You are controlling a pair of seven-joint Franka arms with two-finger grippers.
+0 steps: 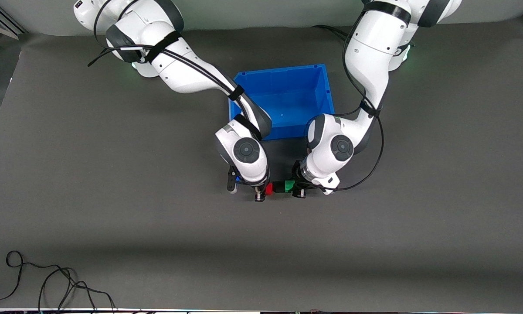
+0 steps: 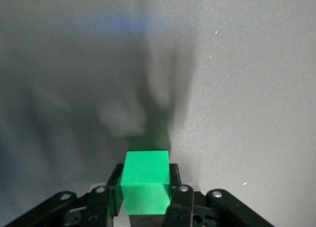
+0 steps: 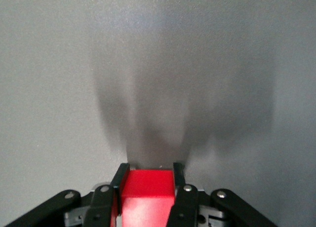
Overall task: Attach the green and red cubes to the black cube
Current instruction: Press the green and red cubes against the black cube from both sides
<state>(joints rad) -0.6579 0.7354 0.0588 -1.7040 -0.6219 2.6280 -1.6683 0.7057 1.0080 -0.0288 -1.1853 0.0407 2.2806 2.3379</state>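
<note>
Clearly, the left claw (image 1: 297,191) grips the green cube (image 1: 290,186) and the right claw (image 1: 261,192) grips the red cube (image 1: 269,189). Both press against the black cube (image 1: 279,187) between them, low over the bench (image 1: 113,196), nearer the front camera than the blue bin (image 1: 283,98).

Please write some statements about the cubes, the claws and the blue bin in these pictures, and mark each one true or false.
1. The left claw is shut on the green cube. True.
2. The right claw is open with nothing in it. False: it is shut on the red cube.
3. The black cube shows between the red and green cubes. True.
4. The red cube lies in the blue bin. False: it is held over the mat, nearer the front camera than the bin.
</note>
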